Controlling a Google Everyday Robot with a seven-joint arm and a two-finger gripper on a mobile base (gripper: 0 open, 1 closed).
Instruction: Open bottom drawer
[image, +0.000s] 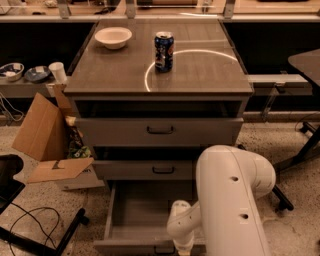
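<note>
Bottom drawer (145, 215) stands pulled out, the gripper (183, 247) at its front edge, grasp state indeterminate. Opening appears incomplete; next, probably pull further.

Dim, warm overhead light — a glare ring (199, 50) on the surface (112, 72), black shadow beneath; the tool (183, 248), at the bottom edge, catches pale light.
</note>
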